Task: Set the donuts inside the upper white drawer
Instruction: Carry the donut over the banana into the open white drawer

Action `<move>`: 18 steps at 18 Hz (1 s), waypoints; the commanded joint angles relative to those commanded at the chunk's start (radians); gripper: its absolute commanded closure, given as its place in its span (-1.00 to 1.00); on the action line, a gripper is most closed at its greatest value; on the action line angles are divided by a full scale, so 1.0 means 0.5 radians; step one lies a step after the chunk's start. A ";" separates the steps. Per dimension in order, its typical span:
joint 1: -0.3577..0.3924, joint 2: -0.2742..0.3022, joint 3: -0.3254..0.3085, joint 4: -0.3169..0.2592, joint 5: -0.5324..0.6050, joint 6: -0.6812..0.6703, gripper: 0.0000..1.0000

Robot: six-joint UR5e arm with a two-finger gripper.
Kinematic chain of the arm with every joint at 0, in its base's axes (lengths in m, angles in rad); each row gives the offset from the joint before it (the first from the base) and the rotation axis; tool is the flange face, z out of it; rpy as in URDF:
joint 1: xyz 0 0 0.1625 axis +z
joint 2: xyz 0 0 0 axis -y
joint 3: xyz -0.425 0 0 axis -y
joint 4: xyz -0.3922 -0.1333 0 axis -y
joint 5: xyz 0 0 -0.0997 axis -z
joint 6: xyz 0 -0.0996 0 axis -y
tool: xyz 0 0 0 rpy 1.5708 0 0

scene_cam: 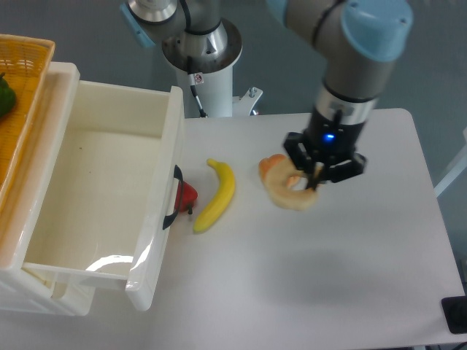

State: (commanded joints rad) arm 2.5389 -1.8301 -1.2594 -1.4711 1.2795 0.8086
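My gripper (315, 179) is shut on the pale beige ring donut (286, 192) and holds it in the air above the table's middle. The ring hangs over the golden-orange knotted bun (273, 162), which is mostly hidden behind it and the gripper. The upper white drawer (95, 197) stands open at the left with its inside bare; its black handle (174, 198) faces the table. The gripper is well to the right of the drawer.
A yellow banana (217, 195) lies between the drawer and the gripper. A small red fruit (187, 194) sits against the drawer's handle. An orange wicker basket (16, 95) with something green stands at the far left. The arm's base (201, 51) is at the back.
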 joint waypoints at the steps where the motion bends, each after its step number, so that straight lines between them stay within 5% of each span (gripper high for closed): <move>1: -0.015 0.027 -0.003 0.000 -0.028 -0.025 1.00; 7: -0.205 0.104 -0.024 0.006 -0.065 -0.307 1.00; 13: -0.460 0.138 -0.184 0.040 -0.040 -0.461 1.00; 18: -0.598 0.144 -0.258 0.141 -0.037 -0.531 0.59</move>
State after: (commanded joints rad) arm 2.2397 -1.7579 -1.3882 -1.4005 1.2609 0.5432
